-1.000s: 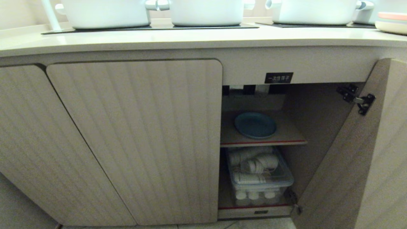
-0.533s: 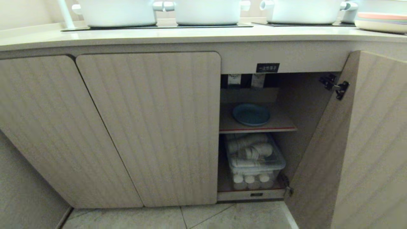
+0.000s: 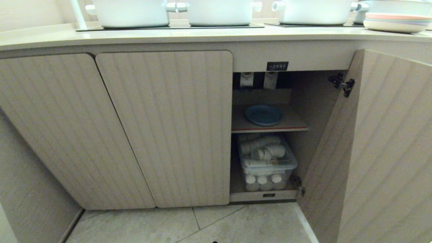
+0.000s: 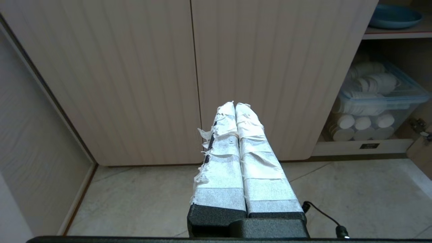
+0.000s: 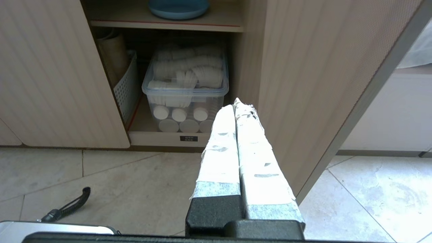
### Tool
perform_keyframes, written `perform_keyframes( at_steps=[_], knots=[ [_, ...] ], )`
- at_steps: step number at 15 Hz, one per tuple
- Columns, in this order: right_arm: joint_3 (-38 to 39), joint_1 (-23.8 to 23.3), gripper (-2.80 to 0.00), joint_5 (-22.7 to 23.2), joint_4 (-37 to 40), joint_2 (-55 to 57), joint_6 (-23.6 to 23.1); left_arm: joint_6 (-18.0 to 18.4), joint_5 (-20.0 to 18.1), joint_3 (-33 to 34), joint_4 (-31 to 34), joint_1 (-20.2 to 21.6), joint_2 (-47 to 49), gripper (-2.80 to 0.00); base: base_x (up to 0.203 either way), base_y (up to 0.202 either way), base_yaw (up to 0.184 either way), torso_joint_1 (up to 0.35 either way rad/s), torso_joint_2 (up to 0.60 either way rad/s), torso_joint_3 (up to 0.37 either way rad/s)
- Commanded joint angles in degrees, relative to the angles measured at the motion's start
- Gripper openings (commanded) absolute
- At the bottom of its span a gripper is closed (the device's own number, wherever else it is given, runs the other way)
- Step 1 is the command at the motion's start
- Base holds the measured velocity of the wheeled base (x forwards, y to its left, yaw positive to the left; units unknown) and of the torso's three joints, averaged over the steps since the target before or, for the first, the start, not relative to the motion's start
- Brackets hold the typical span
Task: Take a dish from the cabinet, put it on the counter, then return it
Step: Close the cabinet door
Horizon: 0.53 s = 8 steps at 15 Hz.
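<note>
Backing off, the robot's view now takes in more floor; nothing inside the cabinet (image 3: 162, 128) has shifted. Its dish (image 3: 263, 114) lies on the inner shelf (image 3: 290, 126) (door open). Left gripper (image 4: 234, 105) and right gripper (image 5: 236, 103) hang low, fingers pressed together, empty. Judging by this, the dish has already been returned: next, keep the fingers shut and stay still.

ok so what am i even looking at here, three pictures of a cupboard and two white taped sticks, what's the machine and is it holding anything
It is a two-armed robot on wheels. The wide picture comes from a camera on its head, facing a beige cabinet with one door open. The other two come from cameras on its wrists, looking along the fingers. The taped sticks are those fingers: the left gripper and the right gripper, both shut and holding nothing, low above the floor in front of the cabinet. A light-blue dish lies on the inner shelf, above a clear bin of white cups. On the counter stand white pots and a stack of plates.
</note>
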<state>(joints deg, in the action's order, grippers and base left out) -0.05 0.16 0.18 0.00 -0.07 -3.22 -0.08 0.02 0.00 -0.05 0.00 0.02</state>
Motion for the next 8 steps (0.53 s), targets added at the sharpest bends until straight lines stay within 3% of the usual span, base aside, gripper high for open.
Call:
perform_keyframes(
  at_steps=[1,8],
  knots=[
    [0.0,0.0,-2.80,0.1,0.0,0.1,0.0,0.0,0.1,0.0,0.0,0.0,0.0,-2.80,0.000,0.000,0.000,0.000,0.00,0.000],
    [0.0,0.0,-2.80,0.2,-0.1,0.1,0.0,0.0,0.0,0.0,0.0,0.0,0.0,-2.80,0.000,0.000,0.000,0.000,0.00,0.000]
  ],
)
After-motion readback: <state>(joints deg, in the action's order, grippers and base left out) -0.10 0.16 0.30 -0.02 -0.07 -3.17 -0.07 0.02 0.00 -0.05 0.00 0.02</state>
